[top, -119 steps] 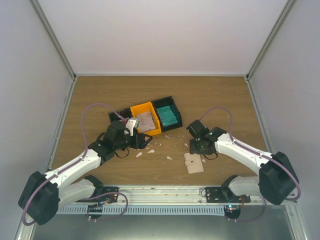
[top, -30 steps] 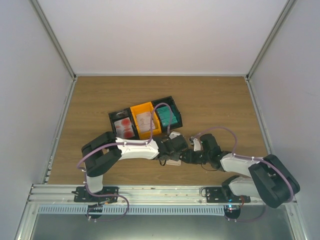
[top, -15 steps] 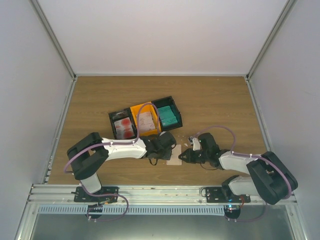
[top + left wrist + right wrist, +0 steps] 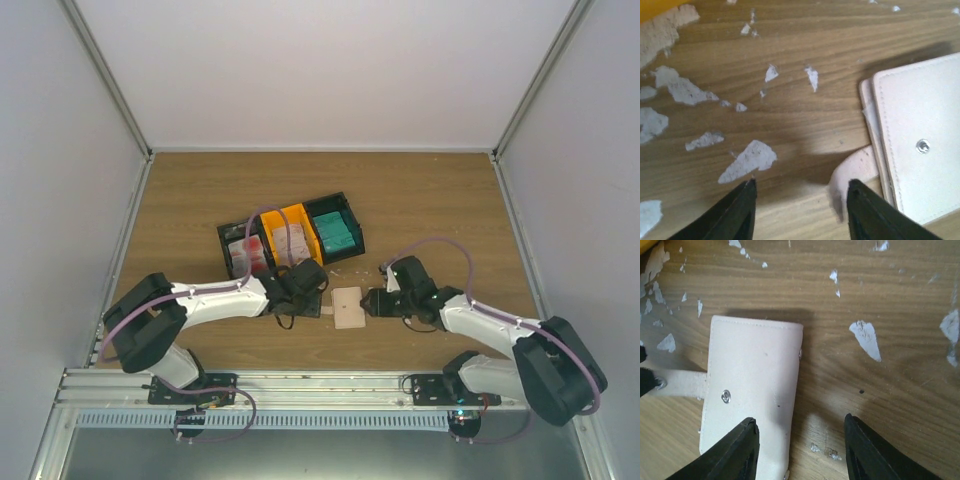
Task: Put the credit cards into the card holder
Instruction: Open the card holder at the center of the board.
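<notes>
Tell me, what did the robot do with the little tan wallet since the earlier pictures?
The card holder moved left, to the middle, and now looks folded shut. About a second ago both pincers were closed right at it. Now the left pincer and the right pincer are open and have let go, one on each side of it. The black and orange trays stayed where they were.

You can reach the card holder point(image 4: 347, 308) from the near side, where the table point(image 4: 350, 350) is bare. The left gripper point(image 4: 322, 306) and right gripper point(image 4: 368, 303) block its two sides, and the trays point(image 4: 280, 213) stand close behind the left arm point(image 4: 215, 297).
</notes>
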### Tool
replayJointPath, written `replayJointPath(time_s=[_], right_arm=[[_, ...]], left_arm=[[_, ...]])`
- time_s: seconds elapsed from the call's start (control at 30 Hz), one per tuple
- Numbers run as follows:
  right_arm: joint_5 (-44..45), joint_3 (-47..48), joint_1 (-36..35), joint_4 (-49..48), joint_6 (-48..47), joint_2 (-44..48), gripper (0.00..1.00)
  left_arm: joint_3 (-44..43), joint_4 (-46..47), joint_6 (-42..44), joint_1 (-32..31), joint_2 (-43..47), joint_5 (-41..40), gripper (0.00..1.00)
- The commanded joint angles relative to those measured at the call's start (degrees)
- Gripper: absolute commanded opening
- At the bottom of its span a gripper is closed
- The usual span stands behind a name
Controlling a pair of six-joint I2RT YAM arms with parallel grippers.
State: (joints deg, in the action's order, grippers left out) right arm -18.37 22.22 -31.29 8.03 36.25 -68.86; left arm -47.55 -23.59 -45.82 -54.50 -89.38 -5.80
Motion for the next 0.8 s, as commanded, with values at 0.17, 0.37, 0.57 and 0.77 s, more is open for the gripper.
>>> replayJointPath(time_s=[0.17, 0.37, 0.57, 0.77], right_arm=[[13.90, 6.87, -6.88, 11.74, -0.76, -1.23, 0.55], [13.64, 7.98, -9.20, 10.46, 0.55, -4.13, 0.56], [13.88, 8.61, -10.43, 9.99, 1.25, -5.96, 0.56], [15.55, 9.88, -11.21, 11.97, 1.18, -6.46, 0.56]], left_arm=[[3.98, 9.99, 0.97, 2.17, 6.20, 10.79, 0.73], [3.87, 14.44, 3.23, 2.21, 3.03, 15.57, 0.77], [2.31, 13.21, 3.31, 2.21, -0.66, 12.77, 0.70], [1.27, 11.32, 2.73, 2.21, -2.54, 10.26, 0.45]])
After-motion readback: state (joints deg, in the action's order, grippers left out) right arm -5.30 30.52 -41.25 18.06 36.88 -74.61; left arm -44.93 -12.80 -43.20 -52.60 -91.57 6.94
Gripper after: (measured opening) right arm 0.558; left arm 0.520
